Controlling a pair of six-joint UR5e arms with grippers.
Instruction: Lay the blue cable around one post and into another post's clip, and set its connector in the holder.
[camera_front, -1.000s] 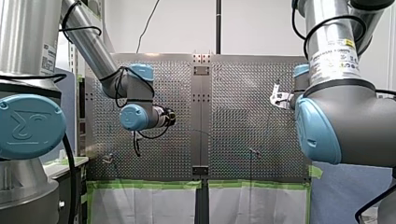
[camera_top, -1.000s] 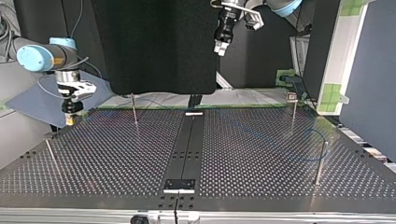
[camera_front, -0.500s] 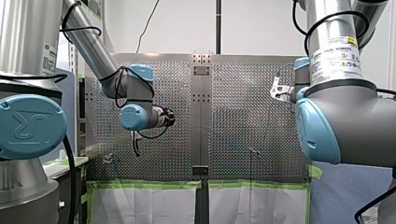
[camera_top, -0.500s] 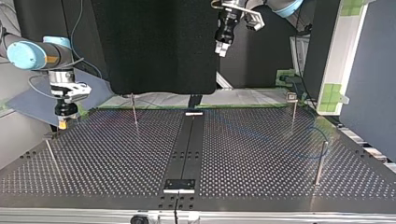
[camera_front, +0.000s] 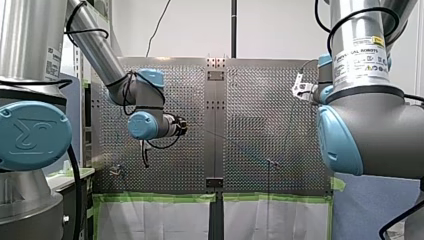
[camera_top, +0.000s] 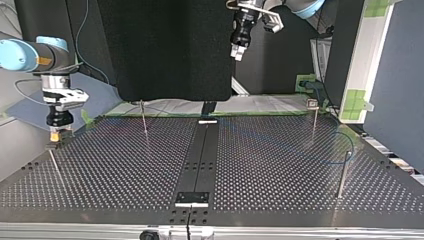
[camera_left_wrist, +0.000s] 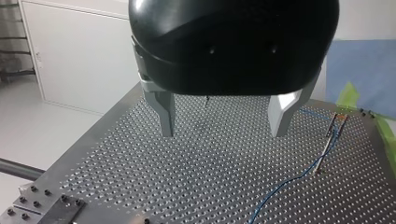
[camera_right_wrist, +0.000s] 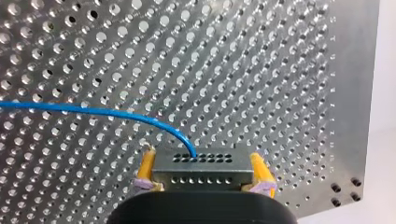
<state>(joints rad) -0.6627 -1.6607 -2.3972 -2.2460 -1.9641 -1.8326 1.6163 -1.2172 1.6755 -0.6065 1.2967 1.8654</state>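
Right hand (camera_right_wrist: 202, 162): closed with its yellow pads (camera_right_wrist: 148, 167) against both ends of a small grey metal connector block with rows of holes (camera_right_wrist: 201, 176). The block is held between the fingertips.
Left hand (camera_left_wrist: 223, 128): metal fingers spread wide, with nothing held. It is raised well above the perforated metal desk (camera_left_wrist: 140, 186).
Cable position: the thin blue cable (camera_right_wrist: 93, 111) leaves the connector block ahead of the right hand and runs off to one side. In the top view a loop of it (camera_top: 350, 145) lies near a slim metal post (camera_top: 342, 172), well apart from the right hand.
Nearest post: another slim metal post (camera_top: 56, 167) stands just under the right hand. Whether its head carries the holder cannot be told.
Handling: the cable is judged light, limp and springy, so it is likely to lift off a post unless kept lightly taut. The connector block is judged rigid and smooth.
Grip point: the block is best held by its ends. The cable should be taken close to a post and not kinked at its entry.
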